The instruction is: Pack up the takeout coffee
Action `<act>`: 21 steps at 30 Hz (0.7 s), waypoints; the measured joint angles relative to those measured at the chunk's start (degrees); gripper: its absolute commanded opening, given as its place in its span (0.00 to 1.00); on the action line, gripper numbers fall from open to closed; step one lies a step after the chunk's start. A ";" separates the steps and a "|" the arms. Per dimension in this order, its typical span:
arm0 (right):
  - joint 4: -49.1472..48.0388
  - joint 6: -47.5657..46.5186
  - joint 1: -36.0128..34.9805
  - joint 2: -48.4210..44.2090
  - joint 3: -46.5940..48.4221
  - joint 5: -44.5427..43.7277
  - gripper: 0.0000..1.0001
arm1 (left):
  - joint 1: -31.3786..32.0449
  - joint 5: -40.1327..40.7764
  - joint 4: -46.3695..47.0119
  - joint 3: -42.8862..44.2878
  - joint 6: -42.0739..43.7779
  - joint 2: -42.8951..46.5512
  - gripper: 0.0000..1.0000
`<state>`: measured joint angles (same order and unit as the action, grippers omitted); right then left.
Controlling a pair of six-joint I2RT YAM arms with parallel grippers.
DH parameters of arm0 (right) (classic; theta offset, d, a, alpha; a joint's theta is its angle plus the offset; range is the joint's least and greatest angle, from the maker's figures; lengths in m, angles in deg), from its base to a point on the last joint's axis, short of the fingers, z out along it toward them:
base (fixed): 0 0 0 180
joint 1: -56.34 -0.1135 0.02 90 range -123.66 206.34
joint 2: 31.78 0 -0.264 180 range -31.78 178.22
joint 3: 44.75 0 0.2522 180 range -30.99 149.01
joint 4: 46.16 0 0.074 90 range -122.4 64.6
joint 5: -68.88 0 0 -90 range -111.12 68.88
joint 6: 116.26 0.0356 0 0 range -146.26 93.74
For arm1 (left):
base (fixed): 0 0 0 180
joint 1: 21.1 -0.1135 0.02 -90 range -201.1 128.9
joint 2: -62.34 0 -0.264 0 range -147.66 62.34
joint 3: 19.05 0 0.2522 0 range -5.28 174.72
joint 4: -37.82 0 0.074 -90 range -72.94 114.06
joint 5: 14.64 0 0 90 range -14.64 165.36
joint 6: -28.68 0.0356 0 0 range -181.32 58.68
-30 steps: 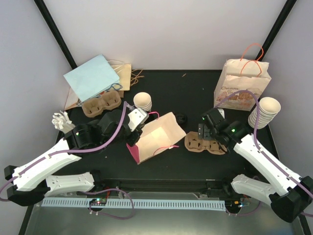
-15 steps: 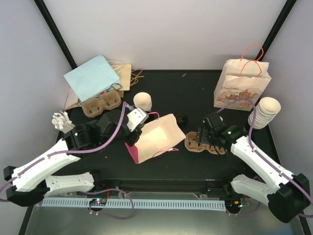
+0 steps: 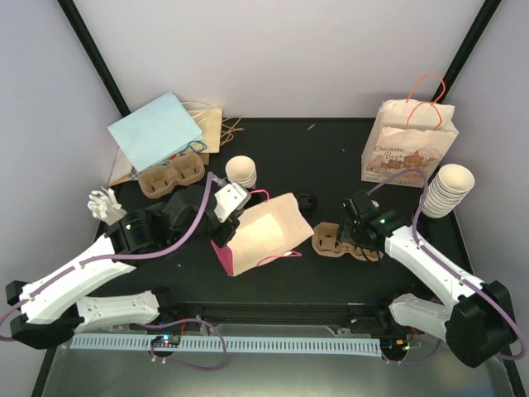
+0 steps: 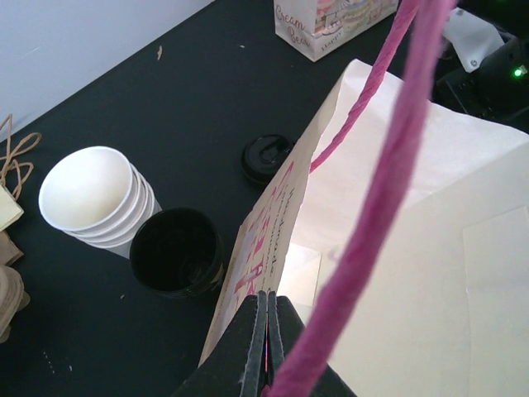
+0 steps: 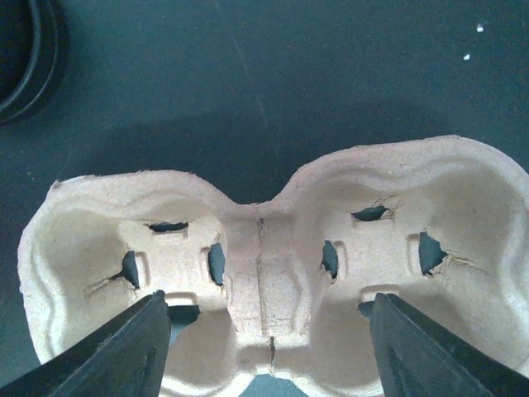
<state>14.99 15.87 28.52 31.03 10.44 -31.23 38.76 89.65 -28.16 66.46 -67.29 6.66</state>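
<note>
Squeeze released right pincer (image 5: pixel 269 299) onto middle of cup tray (image 5: pixel 277 236), then lift level toward paper bag (image 4: pixel 413 248) clenched in left pincer (image 4: pixel 266 308).

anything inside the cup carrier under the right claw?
Nothing. Both wells of the cup carrier are empty, just slits in the pulp. The fingers of the right claw cover each well's near edge.

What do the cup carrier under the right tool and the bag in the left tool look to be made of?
The cup carrier is likely moulded paper pulp: matte tan, fibrous, with rough torn edges at its slots. The bag seems to be cream paper, smooth and matte, with sharp fold creases. Its pink handle looks like twisted paper cord.
</note>
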 measured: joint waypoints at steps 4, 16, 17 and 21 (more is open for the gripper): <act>-0.98 -0.55 0.26 1.27 -0.37 0.24 0.67 | 0.00 0.00 0.00 0.00 0.00 0.35 0.01; -3.74 -1.31 0.26 5.97 -2.38 1.42 0.65 | 0.02 0.00 0.00 -0.04 0.00 0.63 0.02; -3.96 -1.29 0.26 6.45 -2.47 1.44 0.65 | 0.00 0.00 0.00 -0.07 0.00 0.68 0.02; -5.38 -1.33 0.26 8.57 -2.58 1.44 0.61 | 0.00 0.00 -0.02 -0.37 0.00 0.94 0.02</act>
<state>9.62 14.53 28.79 39.60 7.86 -29.79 38.76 89.65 -28.19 66.09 -67.29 7.60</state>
